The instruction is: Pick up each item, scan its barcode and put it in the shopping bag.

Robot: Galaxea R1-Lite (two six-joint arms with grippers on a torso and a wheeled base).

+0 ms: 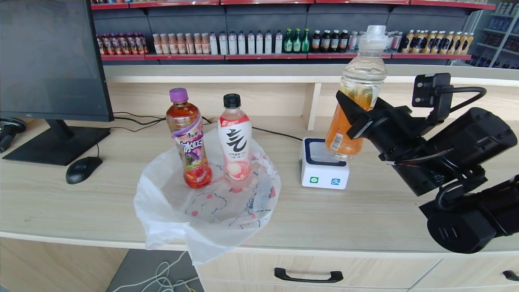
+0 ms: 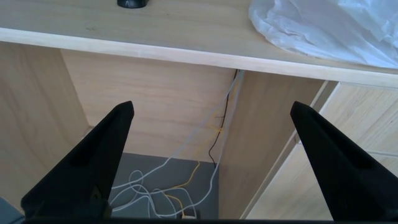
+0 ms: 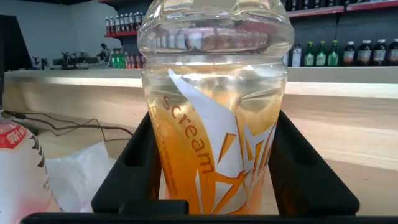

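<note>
Holding the orange bottle [image 1: 358, 91] tight over the scanner [image 1: 323, 167], the right end effector [image 1: 352, 117] lets its barcode be read. The bag [image 1: 202, 211] waits by the surface's front edge. The left end effector [image 2: 211, 109] is wide apart.

Head overlooks counter [image 1: 365, 219]; right wrist close on bottle [image 1: 361, 81]; left shares bag [image 1: 162, 202].

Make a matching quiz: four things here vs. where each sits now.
Things:
1. orange bottle
2. purple-cap bottle
3. mouse
4. left hand

Places:
A. standing in the bag
B. open, below the counter edge
C. in the right hand, over the scanner
D. beside the monitor stand

Pairs: 1-C, 2-A, 3-D, 4-B
</note>
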